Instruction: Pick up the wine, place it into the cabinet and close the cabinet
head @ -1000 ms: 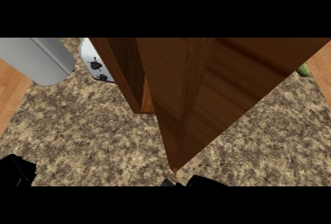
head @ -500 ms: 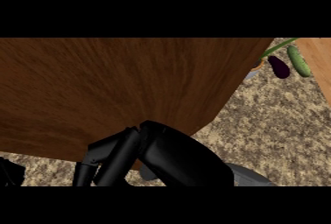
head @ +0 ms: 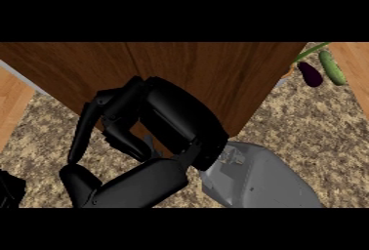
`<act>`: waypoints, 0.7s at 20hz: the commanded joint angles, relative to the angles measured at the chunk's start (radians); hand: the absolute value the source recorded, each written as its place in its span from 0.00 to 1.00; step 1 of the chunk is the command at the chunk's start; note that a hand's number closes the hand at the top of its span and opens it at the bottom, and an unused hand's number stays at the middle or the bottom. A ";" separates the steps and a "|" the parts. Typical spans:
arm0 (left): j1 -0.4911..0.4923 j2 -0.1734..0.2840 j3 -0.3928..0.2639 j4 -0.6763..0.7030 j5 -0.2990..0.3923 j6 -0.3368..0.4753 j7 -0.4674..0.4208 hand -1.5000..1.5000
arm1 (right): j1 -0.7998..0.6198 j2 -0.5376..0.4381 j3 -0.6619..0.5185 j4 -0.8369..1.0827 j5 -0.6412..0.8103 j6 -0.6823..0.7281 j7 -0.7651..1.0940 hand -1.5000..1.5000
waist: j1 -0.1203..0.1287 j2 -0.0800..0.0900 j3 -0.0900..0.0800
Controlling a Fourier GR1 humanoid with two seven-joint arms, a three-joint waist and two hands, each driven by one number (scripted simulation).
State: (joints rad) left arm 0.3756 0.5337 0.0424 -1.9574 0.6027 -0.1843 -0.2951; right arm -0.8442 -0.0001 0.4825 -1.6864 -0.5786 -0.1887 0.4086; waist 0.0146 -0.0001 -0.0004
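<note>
Speckled brown-beige stone tabletop point(head: 310, 127), plank wood floor at both side edges. Big wooden cabinet point(head: 180, 73) fills the far part of the view, smooth grain w/ a vertical seam, prob the door edge. Right hand point(head: 155, 122), glossy black, on a grey forearm point(head: 259, 180), sits against the cabinet face; fingers point(head: 86, 132) curled downward, thumb below, nothing visibly pinched. Sliver of the left hand point(head: 9, 188) at the tabletop's near left edge, fingers can't tell. Wine not in view, so can't tell whether it's in the cabinet. By the far right edge: a dark purple eggplant point(head: 311, 74) and a green cucumber point(head: 333, 67), both oblong, smooth.

Risk: curled fingers on flat smooth wood may slide off, leaving the door ajar; the push angle is also hard to judge w/ the hand blocking the seam.
</note>
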 commanded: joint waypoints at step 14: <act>-0.043 -0.059 0.040 0.063 -0.049 -0.080 0.026 1.00 | -0.070 -0.030 -0.237 0.530 0.022 0.240 -0.251 1.00 | 0.007 0.009 0.000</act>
State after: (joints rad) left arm 0.3601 0.4685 0.0620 -1.9386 0.5360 -0.2355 -0.2724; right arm -0.8785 -0.0028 0.3366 -1.3332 -0.5788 0.0176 0.2340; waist 0.0204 -0.0143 -0.0032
